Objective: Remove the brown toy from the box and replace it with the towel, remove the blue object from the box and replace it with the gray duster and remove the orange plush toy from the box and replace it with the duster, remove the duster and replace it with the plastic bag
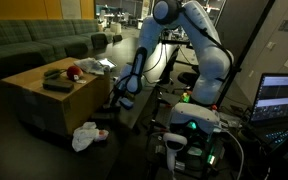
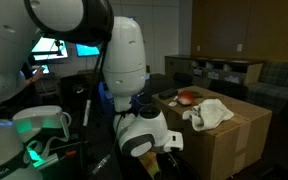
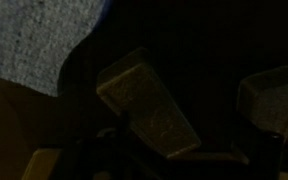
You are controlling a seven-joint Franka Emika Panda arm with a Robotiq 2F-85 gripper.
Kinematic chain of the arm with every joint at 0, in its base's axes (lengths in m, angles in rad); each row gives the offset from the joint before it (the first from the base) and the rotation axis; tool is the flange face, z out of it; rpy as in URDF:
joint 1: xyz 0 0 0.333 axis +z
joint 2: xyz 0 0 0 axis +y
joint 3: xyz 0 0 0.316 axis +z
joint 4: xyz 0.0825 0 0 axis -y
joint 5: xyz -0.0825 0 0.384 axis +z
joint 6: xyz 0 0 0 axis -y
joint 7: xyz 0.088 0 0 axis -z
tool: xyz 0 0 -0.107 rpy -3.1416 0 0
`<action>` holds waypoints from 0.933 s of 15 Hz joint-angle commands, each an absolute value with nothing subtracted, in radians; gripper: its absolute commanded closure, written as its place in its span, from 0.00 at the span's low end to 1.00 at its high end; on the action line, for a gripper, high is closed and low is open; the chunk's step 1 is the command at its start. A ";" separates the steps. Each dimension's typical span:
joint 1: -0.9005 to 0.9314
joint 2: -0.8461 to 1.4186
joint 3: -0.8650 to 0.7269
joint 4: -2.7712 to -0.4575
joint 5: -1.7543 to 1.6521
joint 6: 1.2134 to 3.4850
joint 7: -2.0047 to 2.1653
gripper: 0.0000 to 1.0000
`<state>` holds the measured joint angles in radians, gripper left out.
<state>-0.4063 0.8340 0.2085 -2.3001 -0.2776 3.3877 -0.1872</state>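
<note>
1 box (image 1: 44, 105), tan cardboard, stands on the floor (image 1: 44, 155) in both exterior views. on its top i see several things, among them 1 orange plush toy (image 1: 72, 71), 1 gray duster (image 1: 58, 83) lying flat just beside it, and 1 white cloth (image 2: 210, 112) crumpled near the corner closest to the arm. 1 plastic bag (image 1: 84, 136), a white wrinkled lump, lies on the floor in front of the box, not on it.

1 white arm (image 1: 199, 45) bends down beside the box. its 1 gripper (image 3: 199, 80) hangs near that corner, touching none of these things. in the wrist view its 2 fingers (image 3: 144, 100) stand well apart with nothing between them: released and empty. that view is very dark. 1 pale speckled patch fills its upper left corner, and i cannot tell what it is.

1 green light (image 1: 191, 124) glows at the arm's base. 1 lit laptop screen (image 1: 282, 98) sits at the edge of an exterior view, and 2 more lit screens show behind the arm. the writing on all is too small to read. 1 green couch (image 1: 34, 45) runs behind the box.
</note>
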 commanded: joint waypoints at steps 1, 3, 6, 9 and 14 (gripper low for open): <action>-0.415 0.828 0.217 -2.300 -0.318 3.402 -0.202 0.00; -0.425 0.835 0.224 -2.293 -0.338 3.397 -0.211 0.00; -0.428 0.842 0.218 -2.283 -0.361 3.397 -0.228 0.00; -0.444 0.848 0.218 -2.271 -0.382 3.396 -0.246 0.00; -0.473 0.861 0.222 -2.249 -0.405 3.386 -0.271 0.00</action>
